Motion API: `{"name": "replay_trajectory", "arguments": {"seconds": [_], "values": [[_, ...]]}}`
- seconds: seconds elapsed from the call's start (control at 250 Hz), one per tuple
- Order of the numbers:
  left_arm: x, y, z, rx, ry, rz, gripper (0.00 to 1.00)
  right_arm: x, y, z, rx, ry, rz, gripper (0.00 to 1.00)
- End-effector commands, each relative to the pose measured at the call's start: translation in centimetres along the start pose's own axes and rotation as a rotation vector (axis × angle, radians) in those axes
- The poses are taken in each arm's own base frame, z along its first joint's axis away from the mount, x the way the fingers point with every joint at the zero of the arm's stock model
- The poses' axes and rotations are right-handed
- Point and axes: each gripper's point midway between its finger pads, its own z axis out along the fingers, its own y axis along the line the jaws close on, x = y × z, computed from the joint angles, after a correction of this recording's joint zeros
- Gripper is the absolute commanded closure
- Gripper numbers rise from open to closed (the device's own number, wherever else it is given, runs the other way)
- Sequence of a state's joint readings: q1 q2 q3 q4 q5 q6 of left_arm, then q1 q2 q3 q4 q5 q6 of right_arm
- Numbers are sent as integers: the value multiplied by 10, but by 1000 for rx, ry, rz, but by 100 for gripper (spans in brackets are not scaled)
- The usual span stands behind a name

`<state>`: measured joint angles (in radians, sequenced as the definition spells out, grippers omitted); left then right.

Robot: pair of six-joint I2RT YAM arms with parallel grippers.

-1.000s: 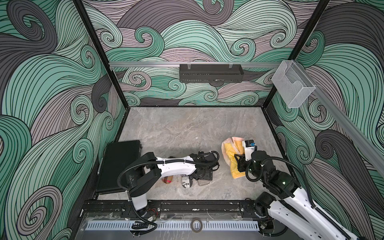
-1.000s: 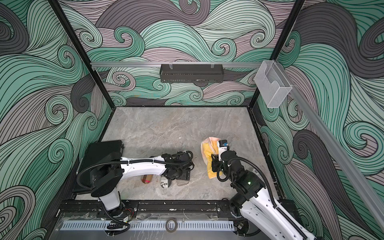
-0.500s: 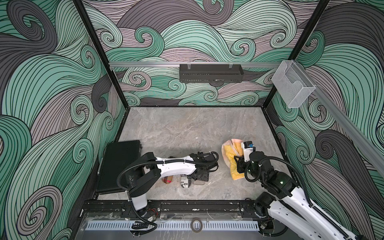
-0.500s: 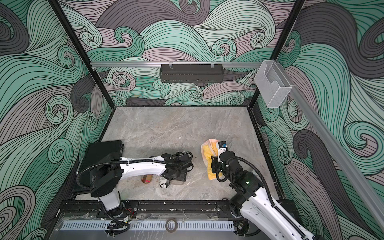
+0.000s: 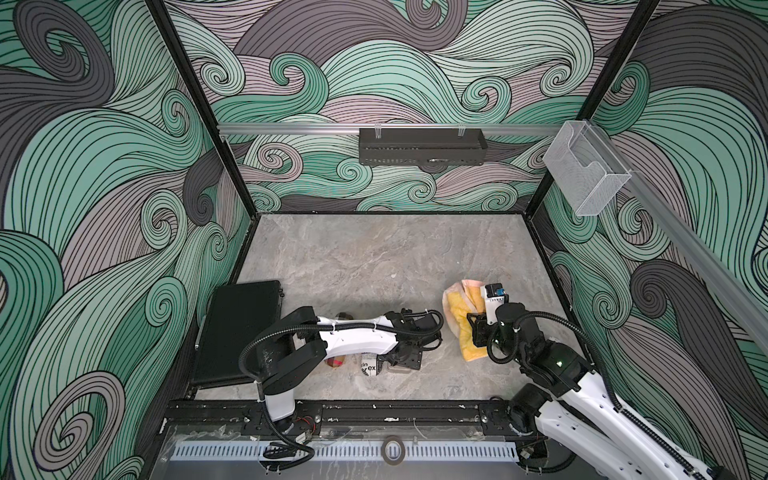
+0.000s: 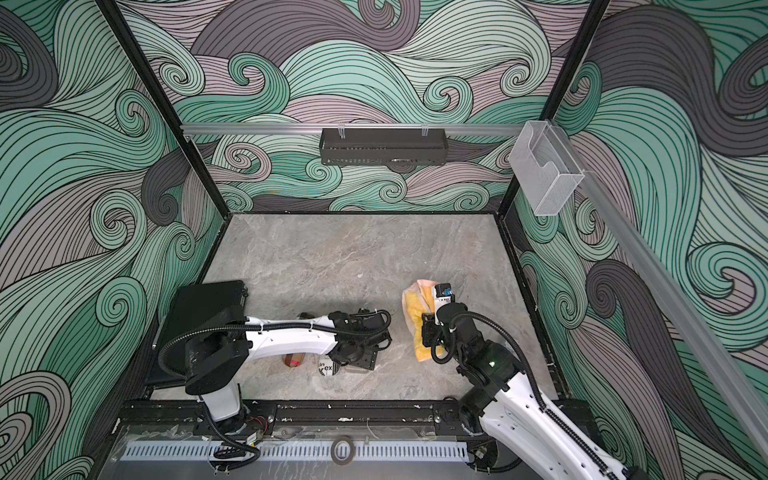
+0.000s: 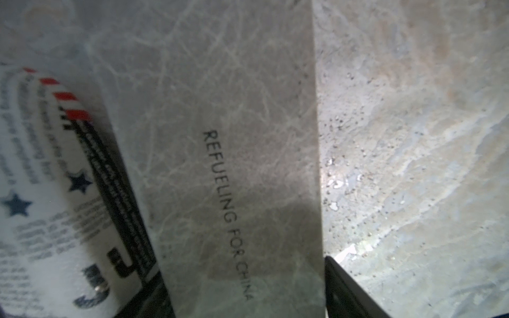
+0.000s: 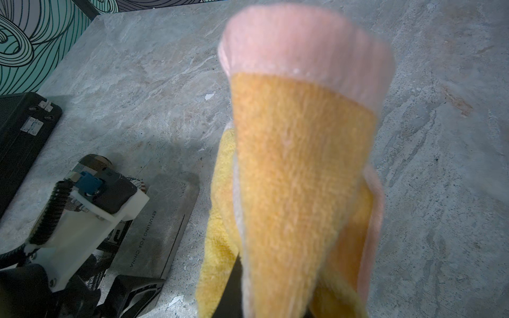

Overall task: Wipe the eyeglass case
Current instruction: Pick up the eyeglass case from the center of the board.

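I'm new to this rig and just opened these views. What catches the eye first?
The bright yellow cloth, pinched in the right gripper right of centre. Then the grey eyeglass case printed REFUELING FOR CHINA, between the fingers of the left gripper near the table front.

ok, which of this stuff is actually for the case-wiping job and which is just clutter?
In use:
- grey eyeglass case, straddled by the left gripper
- yellow-and-pink cloth, clamped in the right gripper

Just lying about:
- white printed pouch and plaid case, beside the grey one
- black hard case, at the table's left edge
- clear holder and black basket, on the walls
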<state>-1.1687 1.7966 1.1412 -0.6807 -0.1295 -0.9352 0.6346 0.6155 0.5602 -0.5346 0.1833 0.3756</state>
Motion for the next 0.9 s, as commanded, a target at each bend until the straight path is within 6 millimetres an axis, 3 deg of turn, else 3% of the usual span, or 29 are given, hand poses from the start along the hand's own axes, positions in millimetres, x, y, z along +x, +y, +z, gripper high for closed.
{"name": "replay_trajectory", "arguments": {"seconds": [0.0,0.236,0.655,0.899], "values": [[12,8,2,-50,23,-11,20,0,-1,0,3,-11,14,96],[22,15,10,-71,28,-62,20,0,0,1,-7,-12,18,96],[13,18,14,-110,-12,-85,25,4,1,2,-19,-7,26,96],[3,10,3,-49,-66,-19,38,2,11,0,-71,2,4,96]]}}
